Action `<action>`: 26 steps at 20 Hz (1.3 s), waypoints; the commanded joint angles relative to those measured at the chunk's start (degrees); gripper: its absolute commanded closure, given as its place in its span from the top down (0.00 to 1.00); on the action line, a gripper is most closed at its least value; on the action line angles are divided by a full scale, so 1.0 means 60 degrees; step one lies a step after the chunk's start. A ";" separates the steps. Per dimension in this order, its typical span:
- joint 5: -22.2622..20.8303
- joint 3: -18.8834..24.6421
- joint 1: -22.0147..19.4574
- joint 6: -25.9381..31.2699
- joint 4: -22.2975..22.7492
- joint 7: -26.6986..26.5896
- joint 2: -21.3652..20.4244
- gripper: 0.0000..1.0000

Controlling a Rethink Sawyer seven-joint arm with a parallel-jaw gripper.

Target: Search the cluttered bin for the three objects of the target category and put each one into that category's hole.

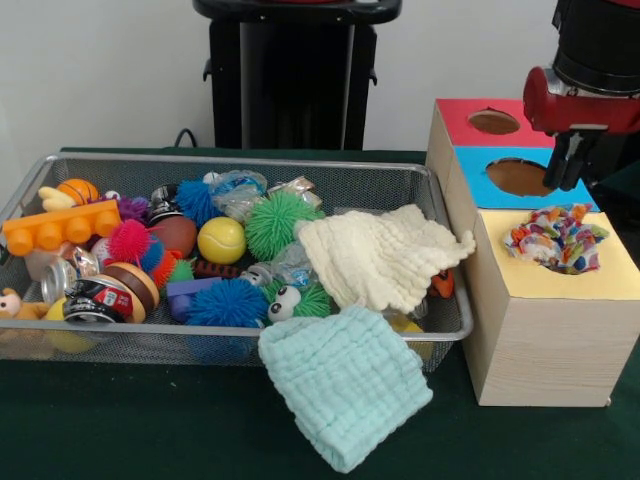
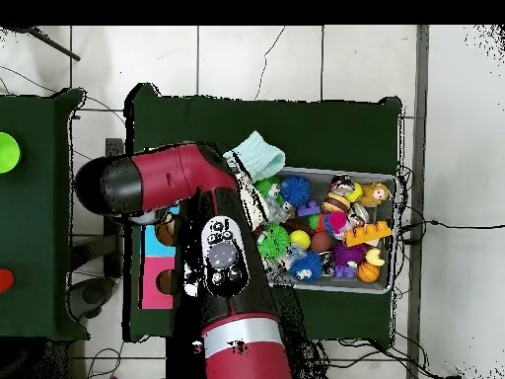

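Note:
A multicoloured patterned cloth (image 1: 555,238) lies bunched on the yellow hole of the wooden box (image 1: 540,340), partly sunk in. My gripper (image 1: 580,168) hangs just above it, over the blue hole (image 1: 518,176), closed, with nothing in it. A cream knitted cloth (image 1: 380,255) lies on the clutter at the right of the wire bin (image 1: 250,165). A pale teal cloth (image 1: 345,395) (image 2: 258,156) drapes over the bin's front rim onto the table. In the overhead view my arm (image 2: 212,247) hides the gripper and most of the box (image 2: 156,271).
The bin (image 2: 390,232) holds spiky balls, a yellow ball (image 1: 221,240), an orange brick (image 1: 60,228), cans and small toys. The red hole (image 1: 493,122) is at the box's far end. A side table (image 2: 30,217) carries a green object (image 2: 6,153).

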 commanded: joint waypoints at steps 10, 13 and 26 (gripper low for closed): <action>-0.0399 -0.0015 0.0147 -0.1395 0.0104 0.0890 0.0971 0.00; -0.0383 -0.0073 0.0174 -0.1542 0.0140 0.0895 0.1034 0.00; -0.0478 -0.0011 -0.0078 -0.2208 0.1055 0.0281 0.1111 0.00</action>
